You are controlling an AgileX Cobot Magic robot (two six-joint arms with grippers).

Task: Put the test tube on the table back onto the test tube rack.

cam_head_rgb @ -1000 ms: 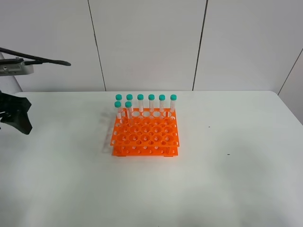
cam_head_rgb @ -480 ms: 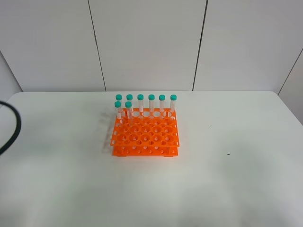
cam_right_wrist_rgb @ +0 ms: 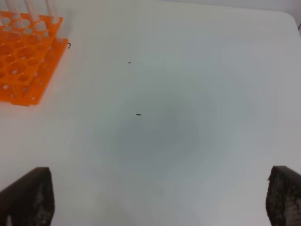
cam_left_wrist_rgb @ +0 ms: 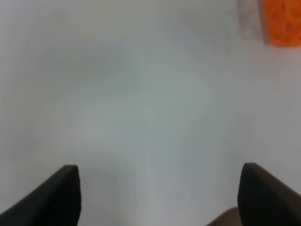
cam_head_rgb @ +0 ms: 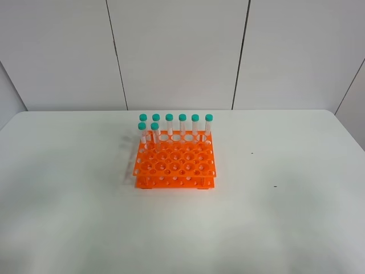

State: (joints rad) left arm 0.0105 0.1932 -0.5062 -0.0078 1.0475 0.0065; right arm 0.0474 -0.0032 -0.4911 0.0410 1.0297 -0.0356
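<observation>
The left arm, seen at the 9 o'clock edge of the overhead view a second ago and only as a dark cable half a second ago, is now gone from it.

Nearest, the left gripper [cam_left_wrist_rgb: 160, 197] has its jaws spread wide and holds nothing; likewise the right gripper [cam_right_wrist_rgb: 160, 200]. Both look down on bare table [cam_head_rgb: 285, 228].

Toward the middle stands the orange test tube rack [cam_head_rgb: 175, 165], with eight teal-capped tubes [cam_head_rgb: 182, 127] upright along its far rows. One of these is presumably the test tube, so the task looks done; no tube lies loose on the table.

The rack sits well clear of every table edge, with open room on all sides, and neither arm is near it.
</observation>
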